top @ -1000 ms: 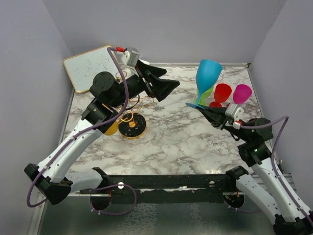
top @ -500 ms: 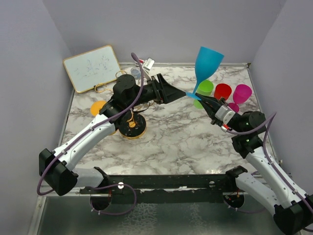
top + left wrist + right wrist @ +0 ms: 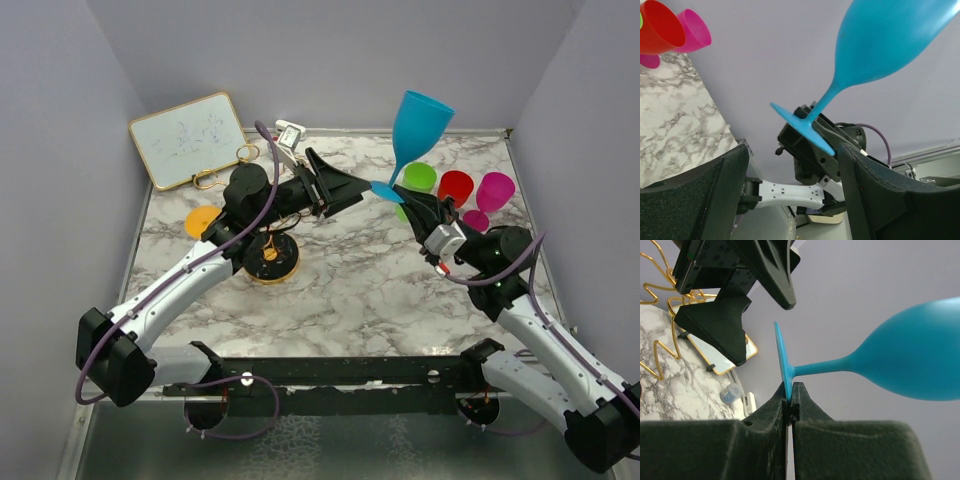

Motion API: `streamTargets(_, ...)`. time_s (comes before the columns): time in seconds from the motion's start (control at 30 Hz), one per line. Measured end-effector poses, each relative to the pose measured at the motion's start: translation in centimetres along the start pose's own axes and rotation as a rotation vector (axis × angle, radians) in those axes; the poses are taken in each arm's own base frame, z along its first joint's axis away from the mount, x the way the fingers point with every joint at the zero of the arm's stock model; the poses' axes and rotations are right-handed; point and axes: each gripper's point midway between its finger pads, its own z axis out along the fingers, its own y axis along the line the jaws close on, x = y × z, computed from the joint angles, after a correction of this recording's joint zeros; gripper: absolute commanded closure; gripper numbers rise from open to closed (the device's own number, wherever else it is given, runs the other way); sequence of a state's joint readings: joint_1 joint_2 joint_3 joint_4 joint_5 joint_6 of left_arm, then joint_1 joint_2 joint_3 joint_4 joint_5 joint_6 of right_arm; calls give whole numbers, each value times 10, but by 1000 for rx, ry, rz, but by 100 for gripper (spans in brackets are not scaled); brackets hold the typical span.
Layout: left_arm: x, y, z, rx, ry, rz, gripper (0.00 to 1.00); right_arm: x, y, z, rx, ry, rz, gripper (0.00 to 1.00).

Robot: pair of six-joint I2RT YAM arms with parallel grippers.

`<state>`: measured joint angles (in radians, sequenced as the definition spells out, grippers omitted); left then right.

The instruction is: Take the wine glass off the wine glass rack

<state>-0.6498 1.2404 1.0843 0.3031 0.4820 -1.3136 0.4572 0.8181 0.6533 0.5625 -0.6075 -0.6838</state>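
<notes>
From above, the blue wine glass (image 3: 420, 125) hangs in mid-air over the back of the marble table (image 3: 340, 290), well apart from the wine glass rack (image 3: 270, 262) standing at left. The lift-off looks done, with only a handover or set-down seemingly left. The right gripper (image 3: 398, 197) pinches the rim of the glass's foot, and the left gripper (image 3: 362, 186) points at that foot, just beside it. The left wrist view shows its jaws spread wide, the tilted foot between them, untouched. The right wrist view shows the right jaws clamped on the thin foot edge, the stem and smooth opaque bowl reaching sideways
</notes>
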Motion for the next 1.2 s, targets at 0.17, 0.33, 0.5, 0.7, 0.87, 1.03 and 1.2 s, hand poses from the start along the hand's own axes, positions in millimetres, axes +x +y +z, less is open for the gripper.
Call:
streamTargets(0.17, -3, -7, 1, 25, -10, -39, 28, 7, 9, 6, -20, 10, -38, 99)
streamTargets(0.33, -5, -12, 2, 43, -13, -61, 33, 4, 16, 12, -31, 1, -79, 99)
streamTargets(0.5, -5, -7, 8, 43, -7, -90, 51, 3, 28, 21, -49, -1, -125, 99)
streamTargets(0.7, -7, 2, 12, 24, 0, -132, 100, -1, 24, 25, -13, 15, -202, 91)
streamTargets(0.87, -7, -3, 11, 26, 9, -157, 100, -1, 20, 22, 11, 35, -253, 74)
streamTargets(1.03, -12, -15, 10, 26, 21, -50, 100, -4, 13, 14, 46, 59, -200, 70)
streamTargets(1.2, -59, -41, -6, -19, -113, 167, 100, -14, 16, 0, 35, 69, -59, 68)
